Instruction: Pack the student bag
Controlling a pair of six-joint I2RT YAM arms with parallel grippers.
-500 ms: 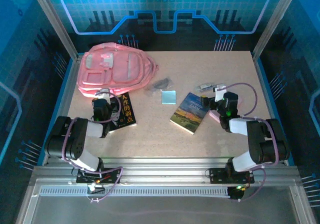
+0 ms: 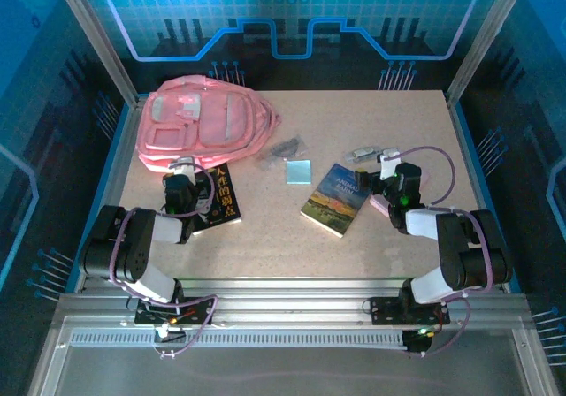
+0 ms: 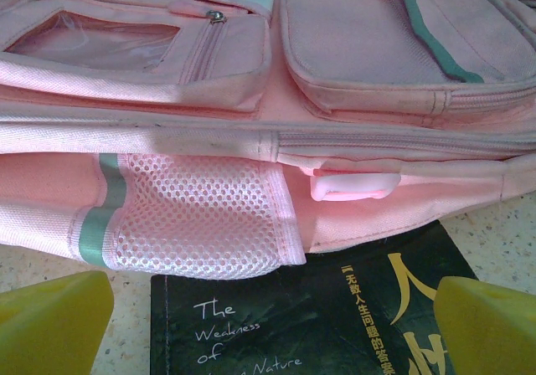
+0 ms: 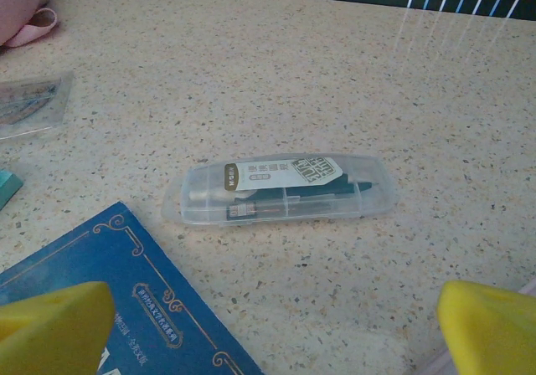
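Plainly, the black book, partly under the student bag, reads "The Weakness of … Nature"; the clear case holds perhaps pens. Left gripper and right gripper stand spread.

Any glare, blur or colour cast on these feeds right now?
Top external: strong blue cast round the edges, table evenly lit. Left wrist: student bag sharp, slightly washed out; yellow fingertips blurred. Right wrist: pencil case sharp, faint glare streaks top right.
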